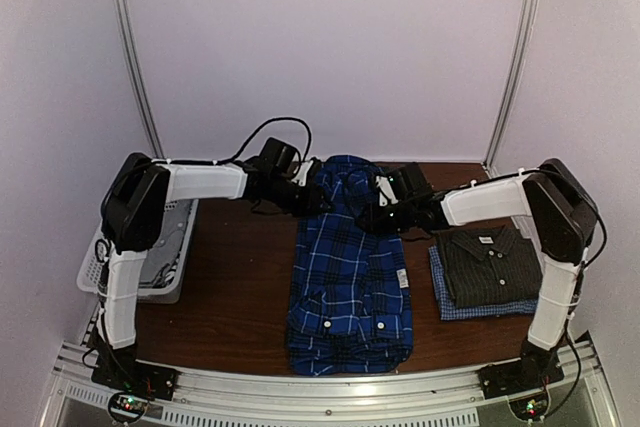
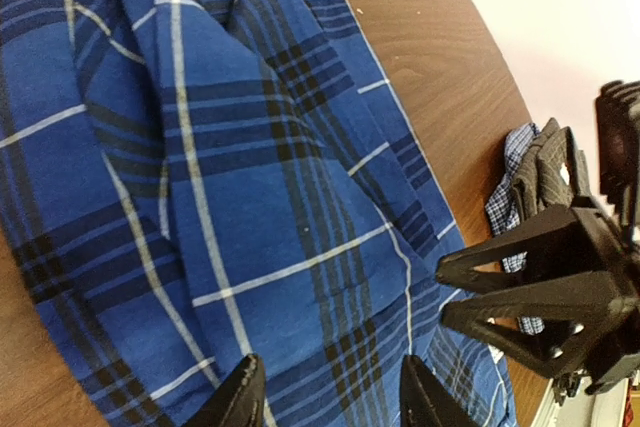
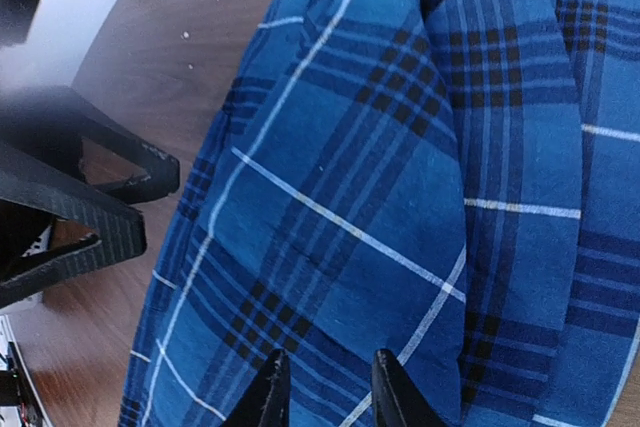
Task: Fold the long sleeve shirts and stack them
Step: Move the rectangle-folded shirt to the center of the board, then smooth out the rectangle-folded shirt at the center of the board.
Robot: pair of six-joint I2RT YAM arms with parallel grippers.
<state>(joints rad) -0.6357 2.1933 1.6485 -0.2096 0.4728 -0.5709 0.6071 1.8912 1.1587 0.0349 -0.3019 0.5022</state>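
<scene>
Blue plaid shirt, part-folded on bench: left pincer, right pincer part-open astride far end; next likely: pinch, fold nearward.

readable text: none | white tag on plaid shirt: illegible

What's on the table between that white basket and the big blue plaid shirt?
Nothing. In the overhead view only bare brown tabletop separates the white basket from the blue plaid shirt.
</scene>
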